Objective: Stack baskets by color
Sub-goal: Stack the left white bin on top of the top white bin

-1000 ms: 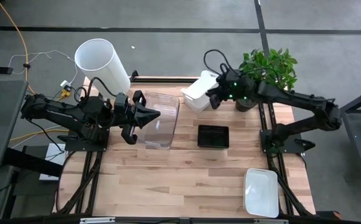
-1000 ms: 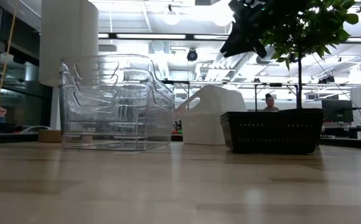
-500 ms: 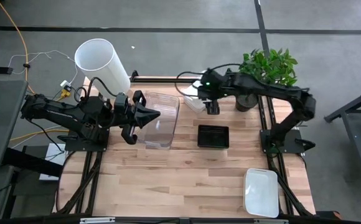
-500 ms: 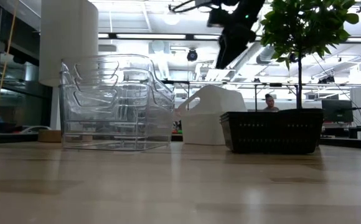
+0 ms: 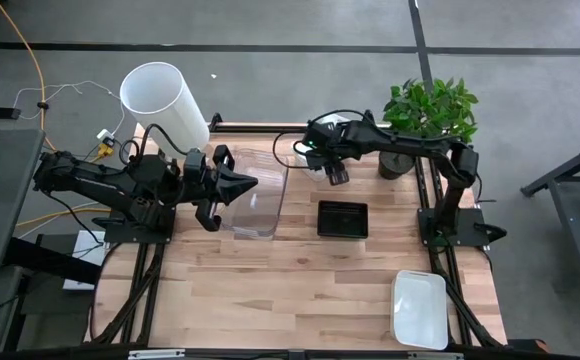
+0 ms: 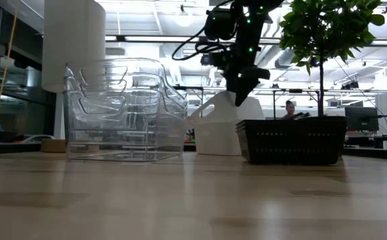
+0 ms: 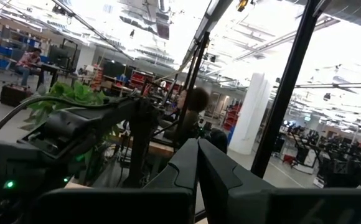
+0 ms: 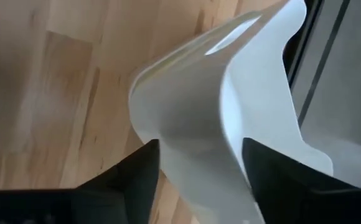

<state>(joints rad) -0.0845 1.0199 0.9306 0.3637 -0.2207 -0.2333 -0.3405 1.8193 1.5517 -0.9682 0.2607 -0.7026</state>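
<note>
A nested stack of clear baskets [image 5: 258,196] [image 6: 123,110] stands left of centre. My left gripper [image 5: 251,183] [image 7: 198,163] hovers shut above it. A white basket [image 5: 307,157] [image 6: 215,130] sits at the far middle of the table, with a small black basket [image 5: 342,218] [image 6: 291,140] nearer. Another white basket [image 5: 420,308] lies at the near right corner. My right gripper [image 5: 336,176] [image 8: 199,144] points steeply down over the far white basket. It is open, and one end of the basket stands up between its fingers. My right gripper straddles the far white basket's upturned end wall [image 8: 193,106] from above, one finger [image 8: 140,171] on each side of it. I cannot tell whether either finger touches the wall. The basket rests on the table.
A tall white cylinder [image 5: 162,100] stands at the far left corner. A potted green plant [image 5: 432,108] stands at the far right, just behind my right arm. Bare wood lies across the near half of the table.
My right gripper has barely moved sideways. It has sunk and rolled about its own axis, and now points down over the far white basket's raised end. The baskets have kept their places.
</note>
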